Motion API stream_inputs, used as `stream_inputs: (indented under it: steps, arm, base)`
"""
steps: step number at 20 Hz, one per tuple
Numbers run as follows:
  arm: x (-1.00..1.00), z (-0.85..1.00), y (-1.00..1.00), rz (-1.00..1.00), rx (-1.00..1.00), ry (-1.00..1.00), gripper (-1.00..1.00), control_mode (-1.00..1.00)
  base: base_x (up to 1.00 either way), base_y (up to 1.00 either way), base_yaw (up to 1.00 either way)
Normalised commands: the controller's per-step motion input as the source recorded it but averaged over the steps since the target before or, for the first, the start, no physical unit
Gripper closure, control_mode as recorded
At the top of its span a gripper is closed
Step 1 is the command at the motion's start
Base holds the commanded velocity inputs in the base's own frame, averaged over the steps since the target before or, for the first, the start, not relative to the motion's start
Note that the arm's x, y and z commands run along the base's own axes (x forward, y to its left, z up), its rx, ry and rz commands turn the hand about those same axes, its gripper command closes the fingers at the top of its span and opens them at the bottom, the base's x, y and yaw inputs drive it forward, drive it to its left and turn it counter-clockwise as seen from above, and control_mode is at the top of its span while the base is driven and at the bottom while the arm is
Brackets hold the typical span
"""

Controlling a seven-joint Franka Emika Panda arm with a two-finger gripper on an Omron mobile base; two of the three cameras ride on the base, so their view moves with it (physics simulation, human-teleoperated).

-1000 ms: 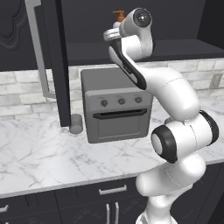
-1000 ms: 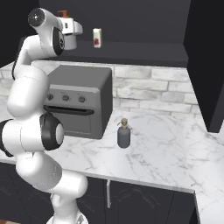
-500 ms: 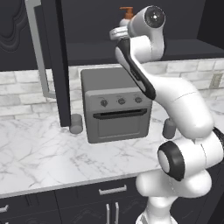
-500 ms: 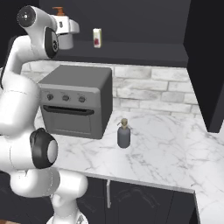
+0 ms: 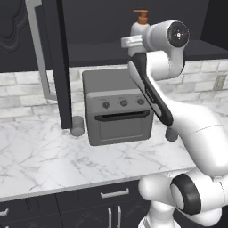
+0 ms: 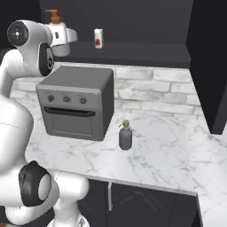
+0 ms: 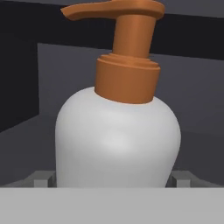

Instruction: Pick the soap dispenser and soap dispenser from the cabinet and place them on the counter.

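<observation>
From the left base view, I saw my arm reach up from the lower right toward the open cabinet (image 5: 26, 40), whose black door with a long silver bar handle (image 5: 40, 49) stood swung out at the left. The white soap dispenser (image 5: 139, 27) with its orange pump was held upright in the gripper, off the cabinet shelf, directly behind the hand. A grey toaster oven (image 5: 118, 107) sat on the marble desk (image 5: 44, 156) below, with a short grey cup (image 5: 77, 126) just beside its left side. Black drawer units (image 5: 89, 205) ran beneath the desk.

From the right base view, the same white soap dispenser (image 6: 55, 27) appeared at the upper left, held in the hand, off the shelf. A small white carton (image 6: 98, 38) with a red mark stood on that shelf, well apart to the right. The dark grey soap dispenser (image 6: 125, 135) with a tan pump stood upright on the desk, just beside the oven's front right corner.

From the hand view, the white soap dispenser (image 7: 118, 135) was very close and upright, its orange spout pointing to the picture's left. The gripper (image 7: 113, 180) was spread wide, one fingertip (image 7: 41, 178) showing on each side of the bottle's body. The fingertips touched the bottle; it was clamped between them.
</observation>
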Motion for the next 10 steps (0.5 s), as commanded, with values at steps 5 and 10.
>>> stream_inputs:
  steps: [5,10]
  arm:
    - [-0.60,-0.12,-0.07,0.03,0.03,-0.06,1.00,-1.00]
    - [-0.56,-0.13,-0.03,0.04,0.02,-0.03,1.00,-1.00]
  base:
    - [0.00,0.00,0.00]
    - [0.00,0.00,0.00]
